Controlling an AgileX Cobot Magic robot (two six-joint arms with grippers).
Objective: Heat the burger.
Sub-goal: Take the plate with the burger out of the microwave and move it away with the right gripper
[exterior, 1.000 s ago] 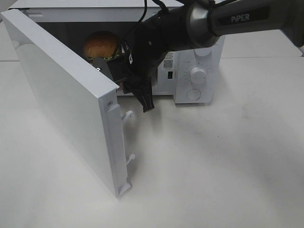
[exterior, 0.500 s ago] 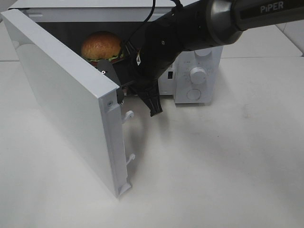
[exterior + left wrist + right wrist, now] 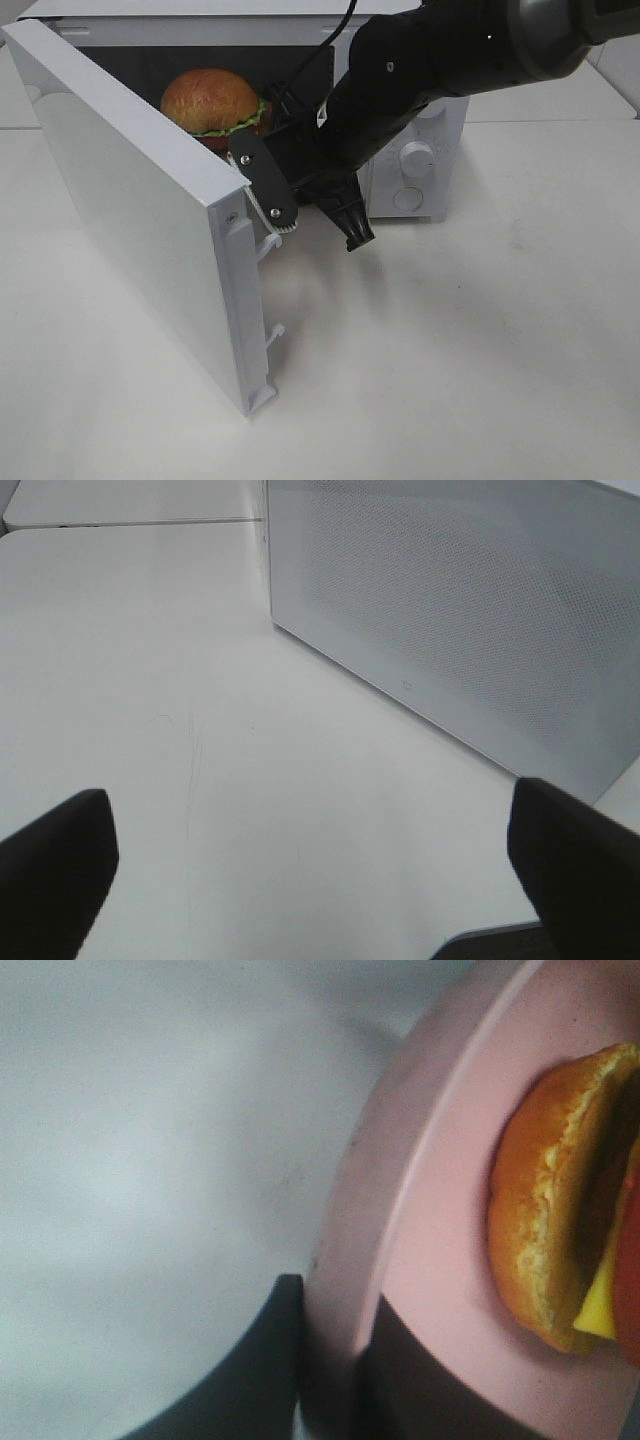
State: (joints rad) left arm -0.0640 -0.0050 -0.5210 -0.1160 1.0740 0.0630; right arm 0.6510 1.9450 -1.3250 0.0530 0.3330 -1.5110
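Note:
The burger, with a golden-brown bun and green lettuce, sits in the mouth of the open white microwave, above the door's top edge. In the right wrist view the burger lies on a pink plate. My right gripper is shut on that plate's rim. From the high camera the right gripper reaches in beside the door, and the plate is hidden behind the door. My left gripper stands wide open over bare table, holding nothing.
The microwave door swings out to the left toward the front, its latch hooks sticking out. Two dials sit on the control panel. A white dotted panel of the microwave faces the left wrist camera. White table surrounds everything.
My right arm has swung to the right and forward, and its wrist has turned. The burger now shows more fully above the door edge. The left gripper's earlier state is not shown.

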